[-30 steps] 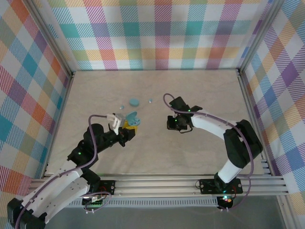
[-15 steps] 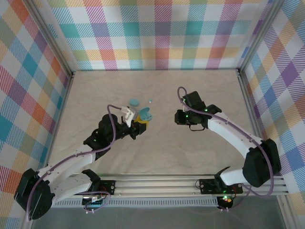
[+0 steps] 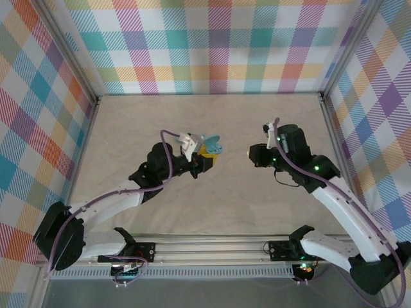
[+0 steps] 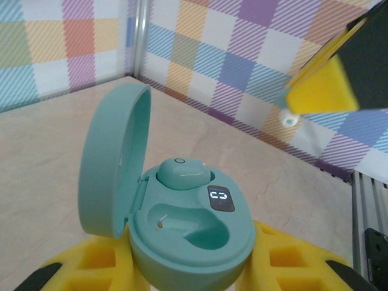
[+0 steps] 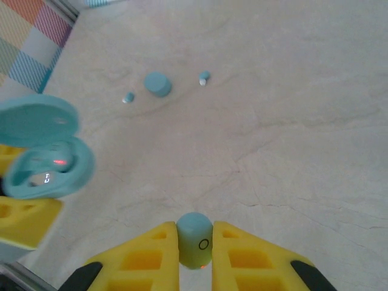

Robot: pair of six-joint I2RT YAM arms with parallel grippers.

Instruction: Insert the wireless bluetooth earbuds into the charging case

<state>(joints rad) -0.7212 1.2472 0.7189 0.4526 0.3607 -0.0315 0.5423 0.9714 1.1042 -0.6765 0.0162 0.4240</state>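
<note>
L gripper [image 3: 205, 154] clenched on the base of the charging case [image 3: 210, 144], holding it up off the table [image 3: 276, 115] w/ lid [image 4: 112, 163] hinged open and standing upright on the case's left in the left wrist view. Inside the case: one earbud [image 4: 183, 174] seated in the far well next to the lit display [image 4: 220, 198]. Near well [image 4: 188, 225] is bare.

R gripper [image 5: 194, 229] clamped on a second earbud [image 5: 194, 244], pinched between its yellow fingers [image 5: 142, 254]. In the top view it sits right of the case, at approx the same level, w/ a clear gap between them. From the left wrist cam that earbud [image 4: 288, 115] shows up and right of the case, pale tip poking out under the yellow pad, not touching the case.

On the table beyond the case, per right wrist cam: another pale-blue case [image 5: 157, 83], w/ two loose earbuds [image 5: 128, 97] [image 5: 204, 76], one on each side of it, near but apart.
</note>
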